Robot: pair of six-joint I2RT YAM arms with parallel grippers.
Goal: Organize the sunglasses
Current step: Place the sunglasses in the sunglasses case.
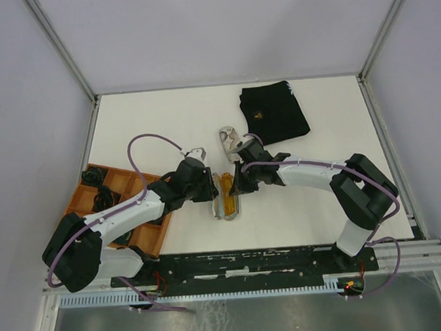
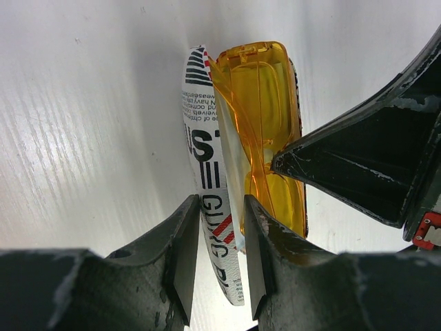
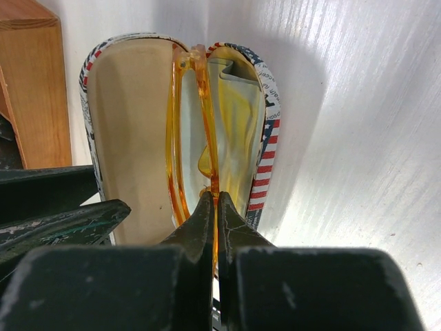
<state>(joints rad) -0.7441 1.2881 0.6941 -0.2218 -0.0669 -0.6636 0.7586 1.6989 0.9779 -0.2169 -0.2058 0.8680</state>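
Inside open printed case (image 3: pixel 131 138) — sunglasses (image 3: pixel 180 138) | translucent orange-amber frame, lenses | on edge

Orange translucent sunglasses (image 3: pixel 187 131), folded, on edge inside open printed case (image 3: pixel 131 138).

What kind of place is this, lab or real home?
Most likely a lab test cell: a white table boxed in by blank panels and aluminium posts, left arm and right arm bolted to a rail at its edge.
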